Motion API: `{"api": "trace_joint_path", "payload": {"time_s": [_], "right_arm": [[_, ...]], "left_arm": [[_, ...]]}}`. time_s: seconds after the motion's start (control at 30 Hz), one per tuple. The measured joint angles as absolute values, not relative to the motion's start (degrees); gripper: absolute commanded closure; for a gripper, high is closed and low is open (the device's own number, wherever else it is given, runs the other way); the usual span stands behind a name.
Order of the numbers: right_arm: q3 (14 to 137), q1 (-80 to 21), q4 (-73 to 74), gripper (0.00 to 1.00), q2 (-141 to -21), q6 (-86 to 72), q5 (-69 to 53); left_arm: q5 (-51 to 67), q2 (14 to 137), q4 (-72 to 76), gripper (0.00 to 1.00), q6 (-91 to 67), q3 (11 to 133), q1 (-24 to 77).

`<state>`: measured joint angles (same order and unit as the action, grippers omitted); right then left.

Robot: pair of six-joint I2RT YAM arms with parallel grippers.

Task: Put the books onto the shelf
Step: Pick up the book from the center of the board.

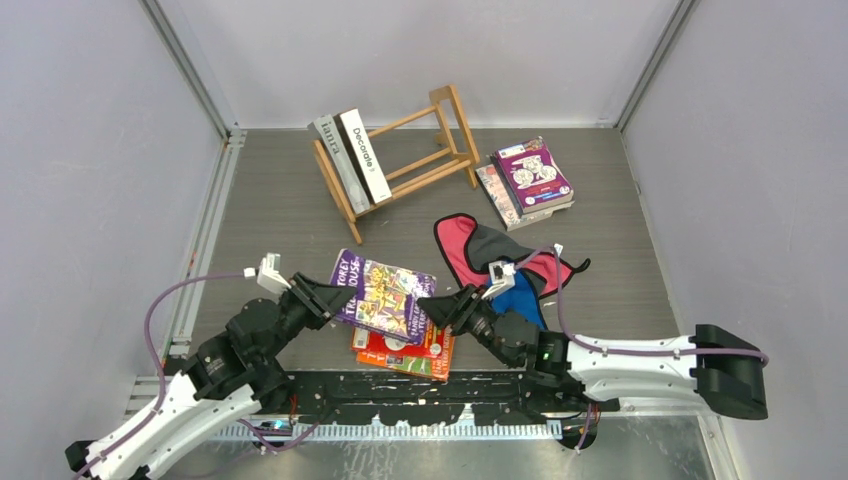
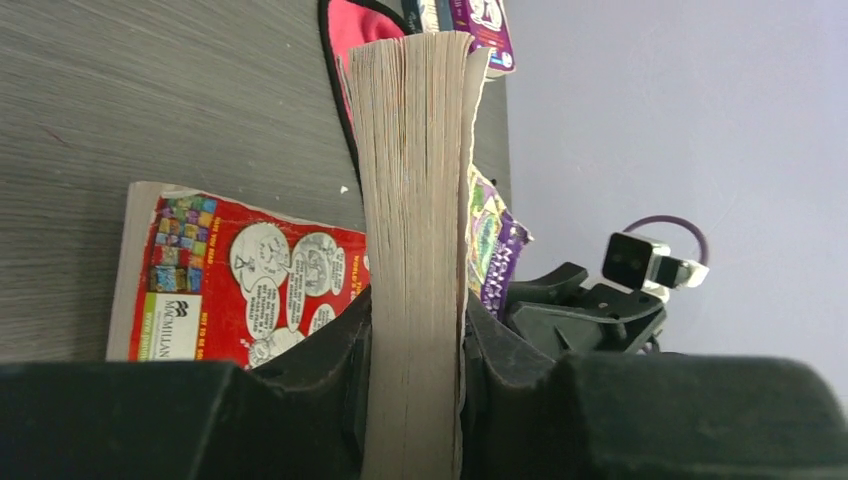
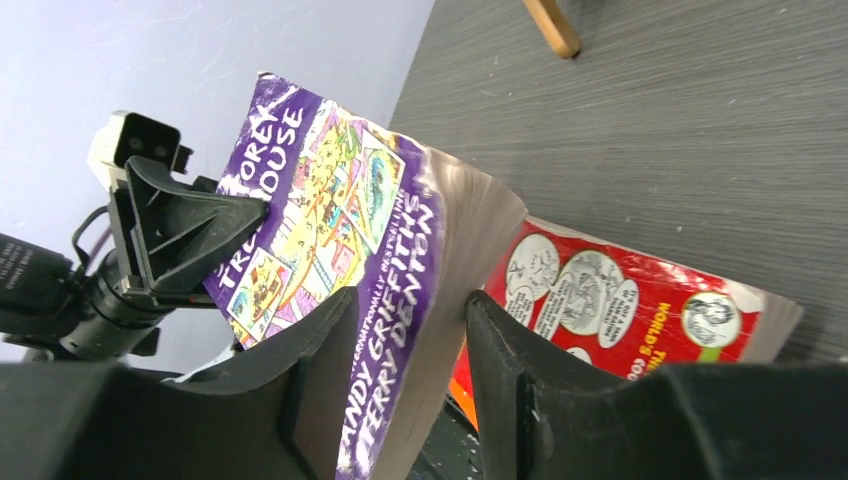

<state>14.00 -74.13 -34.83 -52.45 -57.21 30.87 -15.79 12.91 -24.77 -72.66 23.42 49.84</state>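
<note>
Notably, left fingers [image 2: 330, 350] clamp purple paperback [image 3: 330, 210], cover lettered "GRIFFITH", "DENTON"; right fingers [image 3: 510, 360] straddle book, grip unclear.

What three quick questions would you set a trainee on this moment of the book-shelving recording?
1. True or false: the large grey book and the white "Decorate" book already stand in the light-wood slatted rack.
2. The left gripper is clamped on: A) the page edge of the purple paperback; B) a red cloth; C) a wooden end piece.
3. Fill in: in the top view, the pile of small paperbacks lies to the ___ of the rack.
Key: 1 true; 2 A; 3 right.
</note>
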Motion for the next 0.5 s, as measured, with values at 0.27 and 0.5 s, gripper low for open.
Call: {"api": "trace_joint_path", "payload": {"time_s": [0.27, 0.5], "right_arm": [[16.6, -74.13, -21.08, 0.47, -42.15, -52.56, 35.48], [25.12, -74.13, -6.28, 0.46, -41.3, -44.18, 41.19]], "left_arm": [[-20.08, 17.37, -31.94, 1.0, -65.87, 26.89, 49.84], [-21.89, 31.0, -31.44, 1.0, -59.0, 36.97, 49.84]]}}
